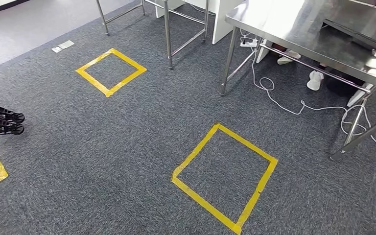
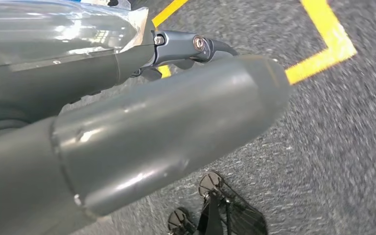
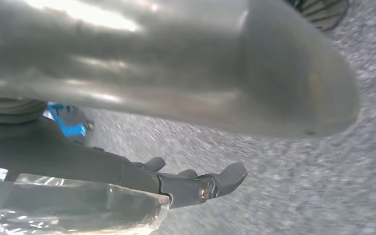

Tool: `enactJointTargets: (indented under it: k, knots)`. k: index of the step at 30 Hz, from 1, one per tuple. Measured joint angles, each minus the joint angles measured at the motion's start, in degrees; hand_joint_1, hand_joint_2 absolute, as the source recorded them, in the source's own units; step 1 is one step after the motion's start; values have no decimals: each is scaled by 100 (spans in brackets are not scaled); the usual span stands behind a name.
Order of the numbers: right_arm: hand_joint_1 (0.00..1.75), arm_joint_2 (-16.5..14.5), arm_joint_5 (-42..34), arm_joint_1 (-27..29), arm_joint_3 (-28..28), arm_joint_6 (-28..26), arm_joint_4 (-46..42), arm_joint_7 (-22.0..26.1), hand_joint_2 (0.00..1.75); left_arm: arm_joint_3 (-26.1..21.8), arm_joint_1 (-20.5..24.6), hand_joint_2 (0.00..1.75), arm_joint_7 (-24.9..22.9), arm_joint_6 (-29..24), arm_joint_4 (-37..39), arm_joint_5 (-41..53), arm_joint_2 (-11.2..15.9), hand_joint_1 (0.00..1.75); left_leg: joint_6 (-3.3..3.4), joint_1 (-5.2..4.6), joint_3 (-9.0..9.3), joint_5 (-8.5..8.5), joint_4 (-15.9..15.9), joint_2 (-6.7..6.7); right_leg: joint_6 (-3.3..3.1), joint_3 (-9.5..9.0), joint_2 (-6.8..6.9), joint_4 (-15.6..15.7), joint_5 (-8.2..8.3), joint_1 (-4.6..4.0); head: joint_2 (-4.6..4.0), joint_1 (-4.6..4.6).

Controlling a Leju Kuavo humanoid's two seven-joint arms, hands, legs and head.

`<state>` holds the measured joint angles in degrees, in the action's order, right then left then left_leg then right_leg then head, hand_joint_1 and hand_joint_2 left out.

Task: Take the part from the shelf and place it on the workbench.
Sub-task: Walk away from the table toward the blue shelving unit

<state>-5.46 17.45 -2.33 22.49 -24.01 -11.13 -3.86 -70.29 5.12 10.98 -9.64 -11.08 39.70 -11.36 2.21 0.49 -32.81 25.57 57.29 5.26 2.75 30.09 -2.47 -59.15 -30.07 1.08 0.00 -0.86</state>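
Clear plastic (image 2: 54, 29) wraps my left hand (image 2: 166, 132), whose thick grey thumb stretches out beside the dark fingers. The same clear wrapping (image 3: 78, 205) lies along the dark fingers (image 3: 196, 186) of my right hand (image 3: 186, 73), and both hands are empty above the carpet. The steel workbench (image 1: 293, 29) stands at the upper right of the head view, its top bare and shiny.
Three yellow tape squares (image 1: 196, 149) (image 1: 127, 58) mark the grey carpet. A white cable (image 1: 284, 105) and a person's white shoes (image 1: 315, 81) lie under the bench. A steel frame's legs (image 1: 168, 34) stand behind. A black robot's feet stand at the left.
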Motion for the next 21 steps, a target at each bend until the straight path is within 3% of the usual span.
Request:
enactJointTargets:
  k: [2, 4, 6, 8, 10, 11, 12, 14, 16, 19, 21]
  knots:
    - [0, 0, 108, -18, -56, 36, 2, -16, 0, -57, 2, 0, -2, -63, 0, -86, -9, 0, -73, -14, -22, -1, 11, 97, -99, -66, -65, 221, 92, -16, 0, 3]
    - [0, -4, 187, -45, -118, 49, 2, -37, 0, -118, -5, 0, -3, -111, -1, -142, -14, 0, -135, 12, -60, 6, 37, 122, -201, -101, 45, 229, 120, -5, 0, 6]
    - [0, -11, 260, -54, -177, 73, 2, -56, 0, -174, 2, 0, -1, -154, 1, -188, -22, 0, -183, 24, -201, 192, 319, -120, -294, -137, 164, 251, 150, 27, 0, 38]
    - [0, -15, 336, -48, -240, 106, 3, -75, 0, -225, 27, 0, 5, -190, 1, -238, -33, 0, -233, 39, -529, 573, 1001, -402, -350, -135, 297, 254, 149, 13, 0, 73]
    - [0, -15, 415, -45, -301, 130, 4, -106, 0, -273, 44, 0, 15, -224, -1, -289, -37, 0, -275, 66, -827, 781, 1588, -476, -362, -130, 440, 252, 137, -3, 0, 76]
    - [0, -16, 455, -49, -332, 138, 4, -120, 0, -299, 45, 0, 20, -245, -1, -308, -37, 0, -286, 77, -838, 723, 1603, -498, -364, -132, 503, 252, 130, -5, 0, 79]
    - [0, -20, 494, -53, -366, 143, 4, -131, 0, -325, 45, 0, 24, -270, -1, -324, -37, 0, -290, 86, -731, 572, 1396, -532, -360, -138, 561, 251, 121, -4, 0, 79]
    - [0, -38, 572, -64, -436, 149, 4, -146, 0, -371, 61, 0, 27, -317, 0, -352, -38, 0, -272, 83, -306, 219, 619, -747, -323, -169, 664, 250, 87, -25, 0, 85]
    - [0, -54, 652, -71, -501, 157, 4, -156, 0, -399, 92, 0, 28, -363, 0, -388, -41, 0, -223, 58, -49, 90, 147, -903, -254, -183, 749, 251, 42, -73, 0, 72]
    - [0, -67, 770, -104, -603, 199, 4, -167, 0, -456, 106, 0, 32, -426, 0, -453, -52, 0, -105, 22, -34, 84, 73, -766, -155, -238, 866, 263, -3, -95, 0, 60]
    - [0, -76, 851, -115, -671, 219, 5, -184, 0, -501, 112, 0, 39, -461, 0, -491, -60, 0, -10, 39, -15, 32, 18, -651, -145, -180, 703, 27, -160, -92, 0, 44]
